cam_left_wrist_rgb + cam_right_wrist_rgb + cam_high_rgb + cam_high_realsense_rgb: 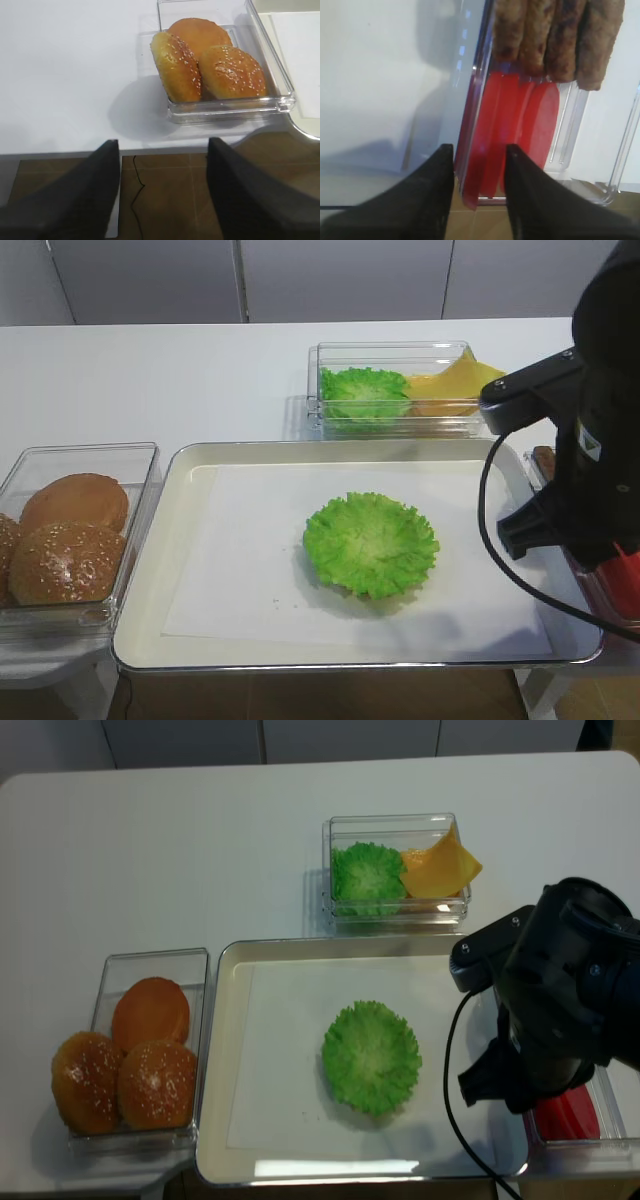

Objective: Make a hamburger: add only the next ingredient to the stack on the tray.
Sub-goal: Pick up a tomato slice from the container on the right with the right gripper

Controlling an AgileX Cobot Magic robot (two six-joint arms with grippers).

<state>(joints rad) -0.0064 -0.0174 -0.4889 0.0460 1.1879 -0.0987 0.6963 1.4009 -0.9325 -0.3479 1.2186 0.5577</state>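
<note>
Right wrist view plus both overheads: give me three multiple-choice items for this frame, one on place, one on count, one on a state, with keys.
1. Where do the tomato slices lie?
A. on the tray
B. in a clear box next to the brown meat pieces
C. in the box with the buns

2. How many buns are in the left-hand box?
A. one
B. three
C. five

3. What tops the stack on the tray now?
A. green lettuce
B. a yellow cheese slice
C. a seeded bun

Answers: 1 B, since the right wrist view shows red slices below the meat inside one clear box, with the right pincer straddling the box's end. 2 B, because the realsense overhead shows three buns in that box. 3 A, as both overheads show only the ruffled lettuce on top.
</note>
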